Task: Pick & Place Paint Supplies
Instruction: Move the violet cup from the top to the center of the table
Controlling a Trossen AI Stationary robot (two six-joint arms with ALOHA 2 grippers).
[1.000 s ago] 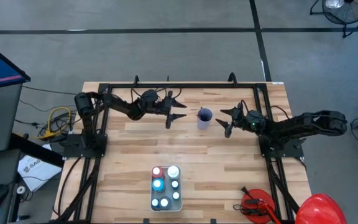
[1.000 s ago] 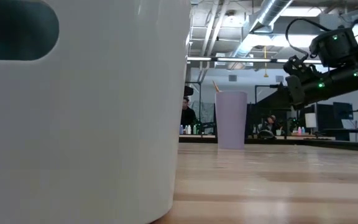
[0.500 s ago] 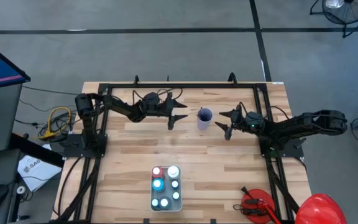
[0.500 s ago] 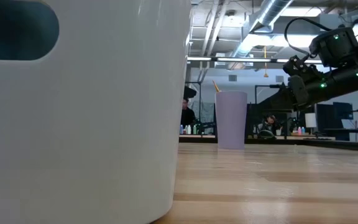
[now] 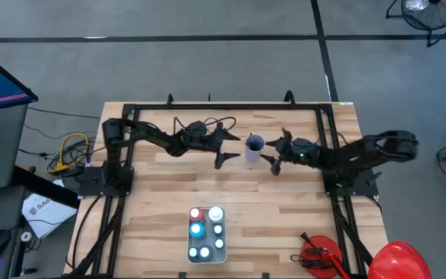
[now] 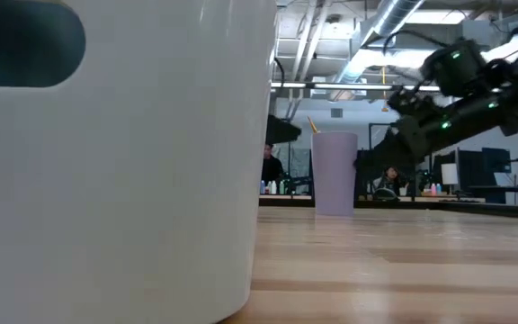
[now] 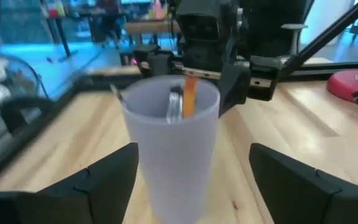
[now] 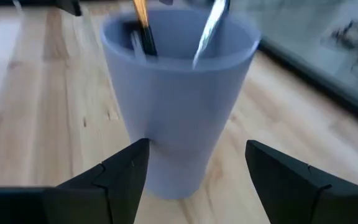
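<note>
A lavender cup (image 5: 254, 145) stands upright on the wooden table with thin brushes (image 7: 183, 101) sticking up out of it. My left gripper (image 5: 229, 149) is open just left of the cup and points at it. In its wrist view the fingers (image 7: 104, 180) stand to either side of the cup (image 7: 169, 146) without touching it. My right gripper (image 5: 272, 153) is open just right of the cup, and its fingers (image 8: 120, 174) flank the cup (image 8: 176, 93) in the same way. Several small paint bottles (image 5: 206, 229) stand in a white tray (image 5: 207, 257) near the front edge.
The white tray's wall (image 6: 115, 162) fills the left of the low view. A red rounded helmet-like thing (image 5: 397, 260) and a red tool (image 5: 320, 256) lie at the front right. Black frame rails (image 5: 207, 108) run along the table's back and sides.
My left gripper has moved toward the table's right edge, closing in on the cup. My right gripper has moved toward the table's left edge, also nearer the cup. The cup has stayed where it was.
</note>
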